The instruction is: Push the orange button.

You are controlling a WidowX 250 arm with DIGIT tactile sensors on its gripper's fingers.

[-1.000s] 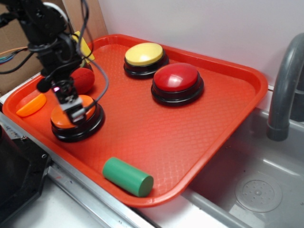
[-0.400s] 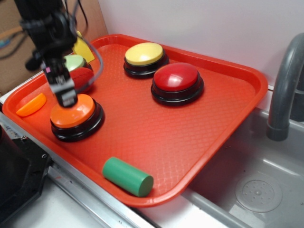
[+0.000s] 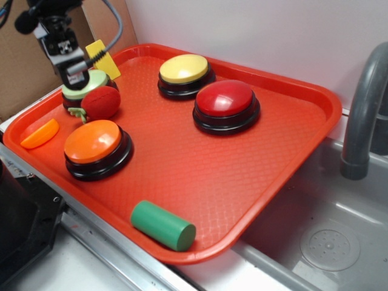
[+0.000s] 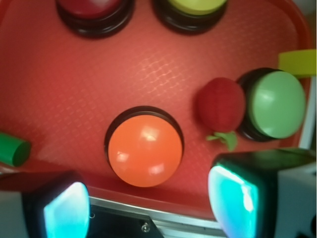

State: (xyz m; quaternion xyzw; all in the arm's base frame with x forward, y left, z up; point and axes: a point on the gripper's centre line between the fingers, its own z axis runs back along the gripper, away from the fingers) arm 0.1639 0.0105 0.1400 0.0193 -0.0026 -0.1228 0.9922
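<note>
The orange button (image 3: 94, 142), a glossy orange dome on a black base, sits at the front left of the red tray (image 3: 242, 170). In the wrist view the orange button (image 4: 145, 151) lies just ahead of my fingers, uncovered. My gripper (image 3: 74, 63) hangs over the tray's front left, above the orange button, apart from it. In the wrist view my gripper (image 4: 148, 208) is open, its two pads wide apart with nothing between them.
A red button (image 3: 225, 100) and a yellow button (image 3: 183, 68) stand at the tray's back. A red strawberry toy (image 3: 101, 102), an orange slice (image 3: 40, 133), a yellow piece (image 3: 103, 59) and a green cylinder (image 3: 163, 225) also lie on it. A grey faucet (image 3: 364, 109) rises at the right.
My gripper was down on the orange button's dome; it has lifted off and moved almost straight up. The green button is now uncovered.
</note>
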